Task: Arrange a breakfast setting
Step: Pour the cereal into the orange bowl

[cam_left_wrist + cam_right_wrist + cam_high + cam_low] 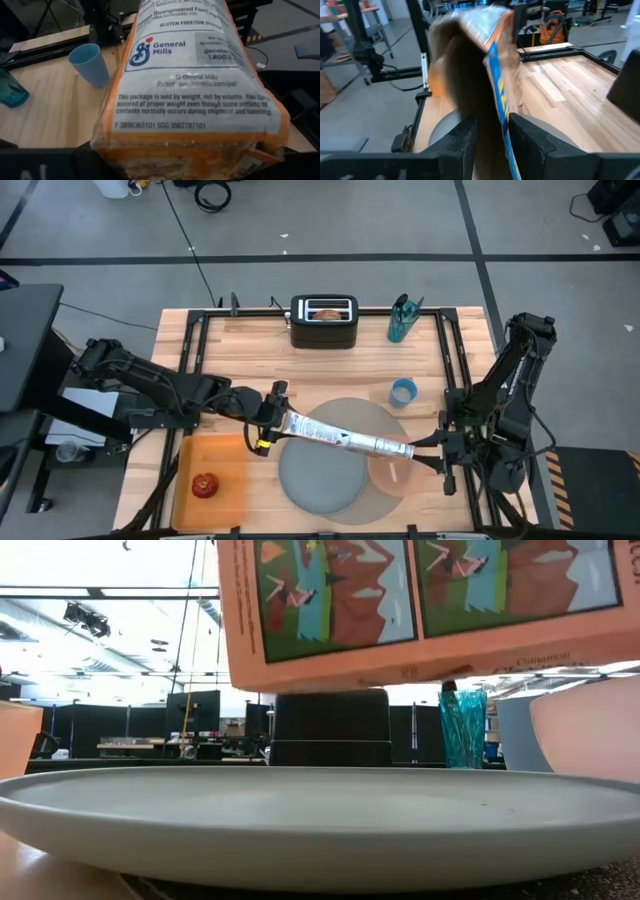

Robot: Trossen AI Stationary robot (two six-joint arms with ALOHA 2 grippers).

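An orange cereal box (345, 437) hangs tilted over the round grey-blue plate (315, 485) and the large grey mat (380, 415). Its far end is over the translucent pink bowl (400, 472). My left gripper (268, 425) is shut on the box's end toward the table's left. My right gripper (492, 145) stands open at the box's other end, one finger on either side of its edge (501, 115). A small red apple (205, 485) lies on the orange tray (230, 465). The bagel (325, 311) sticks out of the black toaster (323, 325). My left gripper holds the cereal box by its end (190, 145) nearest the table's left, coming level from that side along the box. The fingers are around the box's end, so the hold itself can be seen. The box is lifted clear of the plate (320, 810) and slopes across it. My right gripper has the box's edge between its fingers (530, 140), but I cannot tell whether they touch it.
A light blue cup (403, 392) stands beyond the mat on the right. A teal glass (400, 320) stands at the far edge beside the toaster. Dark metal frame rails (445, 350) run along the table's left and right sides.
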